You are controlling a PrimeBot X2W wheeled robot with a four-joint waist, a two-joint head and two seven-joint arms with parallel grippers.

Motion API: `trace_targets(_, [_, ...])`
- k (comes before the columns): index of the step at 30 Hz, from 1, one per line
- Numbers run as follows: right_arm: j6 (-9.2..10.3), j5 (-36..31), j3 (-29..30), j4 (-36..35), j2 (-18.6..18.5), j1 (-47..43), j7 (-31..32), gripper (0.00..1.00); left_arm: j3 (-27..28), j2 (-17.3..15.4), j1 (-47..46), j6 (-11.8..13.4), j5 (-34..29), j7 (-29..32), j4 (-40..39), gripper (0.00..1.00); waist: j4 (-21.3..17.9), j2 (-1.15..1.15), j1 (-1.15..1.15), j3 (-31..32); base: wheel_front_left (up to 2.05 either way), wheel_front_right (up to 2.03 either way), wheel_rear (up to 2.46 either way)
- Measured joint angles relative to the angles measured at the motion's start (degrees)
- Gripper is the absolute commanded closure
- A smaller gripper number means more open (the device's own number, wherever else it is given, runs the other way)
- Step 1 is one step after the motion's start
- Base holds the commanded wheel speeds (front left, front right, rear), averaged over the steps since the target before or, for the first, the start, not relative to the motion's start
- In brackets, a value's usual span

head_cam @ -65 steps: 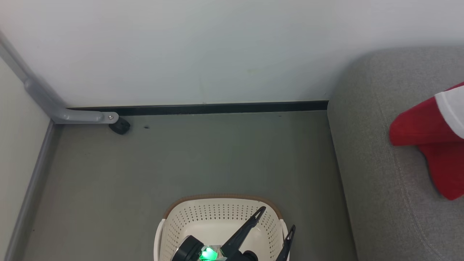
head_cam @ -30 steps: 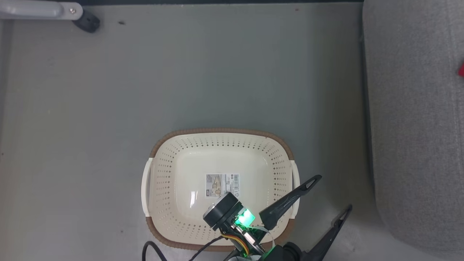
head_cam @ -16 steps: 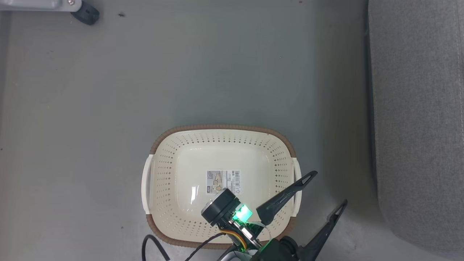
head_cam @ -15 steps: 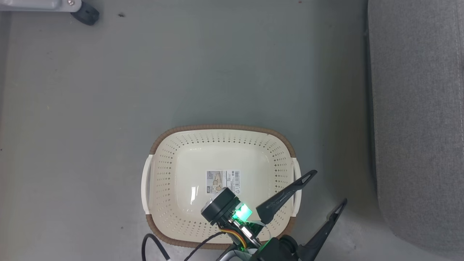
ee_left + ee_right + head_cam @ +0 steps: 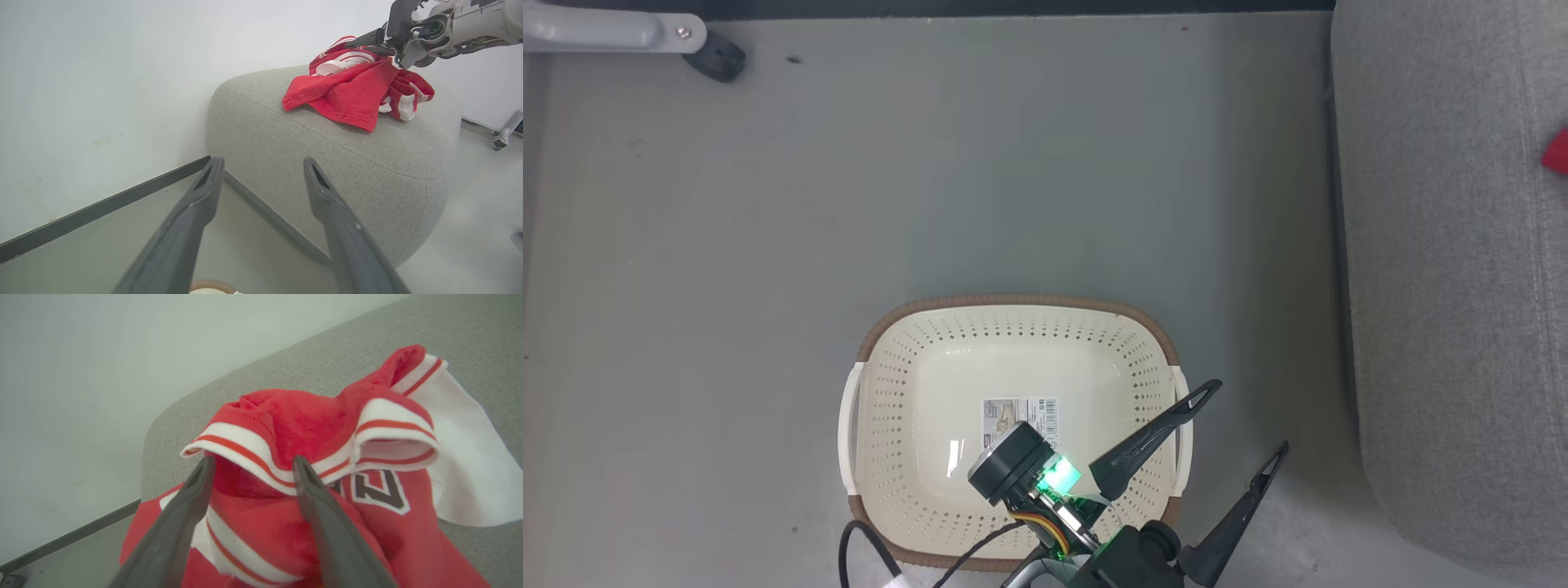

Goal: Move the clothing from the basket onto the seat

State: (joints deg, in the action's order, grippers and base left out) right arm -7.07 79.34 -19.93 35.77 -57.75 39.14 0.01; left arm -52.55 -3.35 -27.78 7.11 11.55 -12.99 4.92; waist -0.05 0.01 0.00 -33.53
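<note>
- A small paper sticker (image 5: 1021, 412) lies flat on the bottom of the basket (image 5: 1013, 304). It has a bar code and a tiny picture, but its words are too small to read.
- The clothing (image 5: 310, 428) has a dark block letter (image 5: 380, 492) with a white edge on the red cloth. A fold hides part of it, so it cannot be read.
- The clothing is a bunched red pile on top of the seat (image 5: 367, 163), near the seat's rounded corner by the wall (image 5: 102, 61). White bands with red stripes curl up at the top of the pile. A white flap sticks out at one side.
- The right claw (image 5: 253, 459) is right at the pile. Its two dark fingers are spread wide, with red cloth between them and a striped band at the tips. It is not pinching the cloth.
- The left claw (image 5: 1248, 416) is well apart from the clothing. One finger crosses above the basket's right wall and the other is over the floor (image 5: 931, 180) beside it. Its fingers are spread wide and it has hold of nothing.
- The basket sits on the grey floor, with a strip of bare floor between it and the seat's edge.
- Lots of bare floor lies beyond the basket, up to the black strip (image 5: 1013, 6) at the foot of the wall.
- A grey bar (image 5: 605, 33) with a small black wheel (image 5: 715, 59) sits in the far left corner, well apart from the basket.
</note>
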Motion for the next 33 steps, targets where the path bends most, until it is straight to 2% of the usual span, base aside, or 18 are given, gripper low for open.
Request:
trace_targets(9, [0.0, 0.1, -1.6, -1.8, 0.3, -3.1, -2.2, 0.0, 0.4, 0.0, 0.0, 0.0, 2.3, -0.3, 2.0, 0.0, -0.7, -0.01, 0.0, 2.6, 0.0, 0.0, 0.0])
trace_targets(16, [0.0, -0.3, -1.8, -4.1, 1.9, -5.8, -7.4, 0.0, 2.3, 0.0, 0.5, 0.0, 2.8, -0.7, 3.9, 0.0, -1.3, -0.01, 0.0, 5.8, 0.0, 0.0, 0.0])
trace_targets(22, [0.0, -2.8, -2.6, -7.5, 4.1, -9.3, -13.3, 0.0, 3.7, 0.1, 2.5, 0.0, 3.0, -0.8, 5.1, 0.0, -1.5, -0.02, 0.0, 9.3, 0.0, 0.0, 0.0])
trace_targets(33, [0.13, -7.7, -4.0, -11.8, 9.2, -13.7, -14.3, 0.0, 7.9, 0.2, 6.6, 0.0, 3.2, -0.9, 6.8, 0.0, -1.2, -0.02, -0.01, 16.7, 0.0, 0.0, 0.0])
